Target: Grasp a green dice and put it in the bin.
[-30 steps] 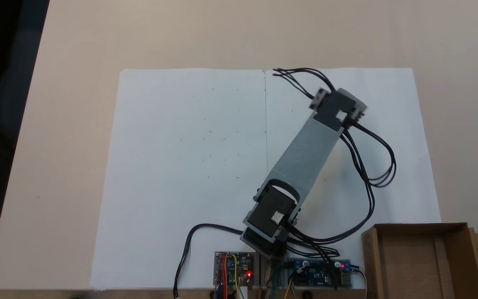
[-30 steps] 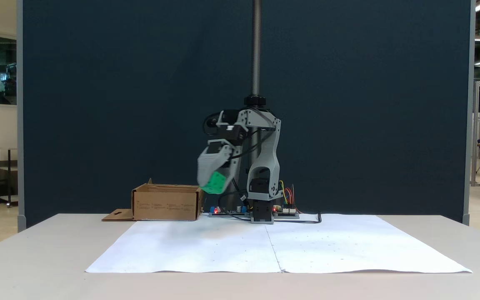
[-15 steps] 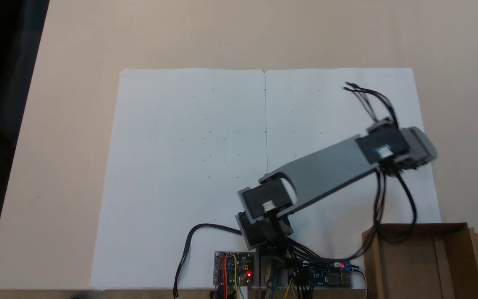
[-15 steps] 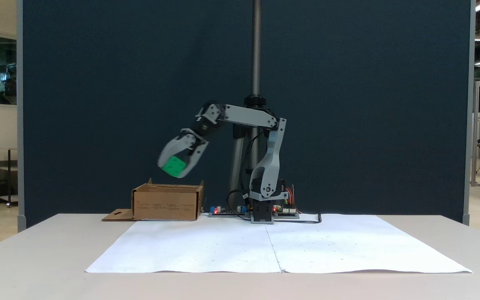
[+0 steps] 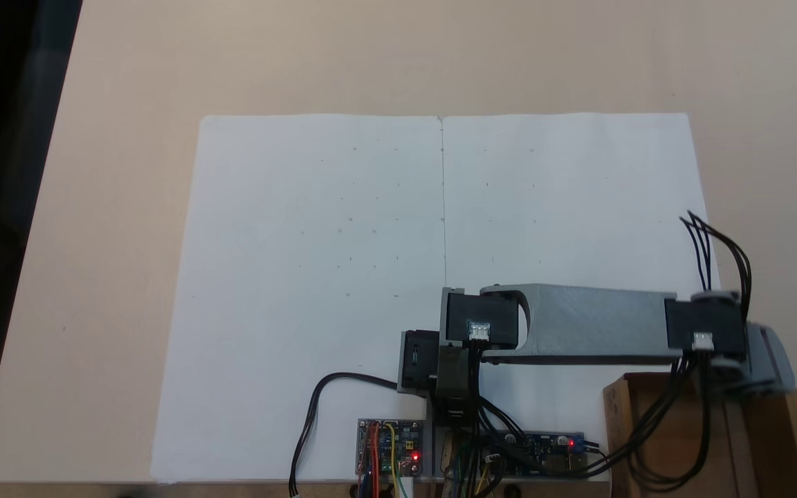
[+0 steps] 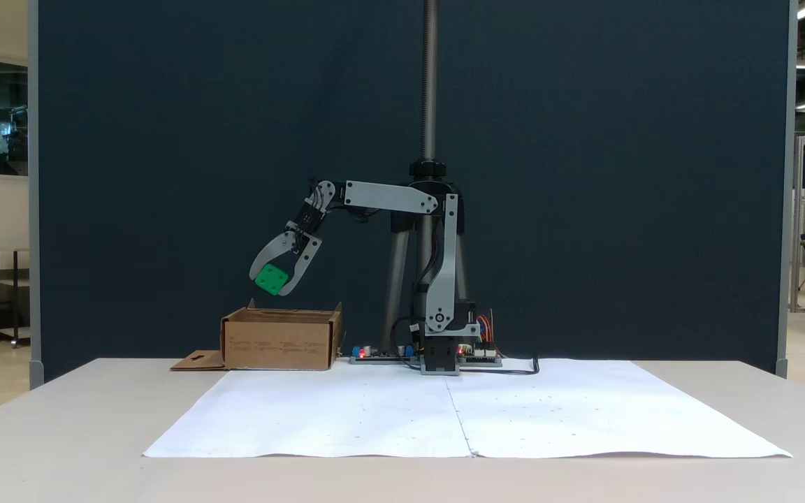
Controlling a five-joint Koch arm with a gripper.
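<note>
Above the bin [image 6: 280, 340], jaws hide green dice [image 6: 271, 279] edges

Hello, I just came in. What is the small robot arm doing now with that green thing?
The arm is carrying a green dice to a cardboard box. Its gripper has the jaws closed on the dice and holds it in the air above the open top of the box, not yet let go. In a fixed view from above, the arm's end reaches over the box. The box stands on the table beside a white paper sheet.
</note>
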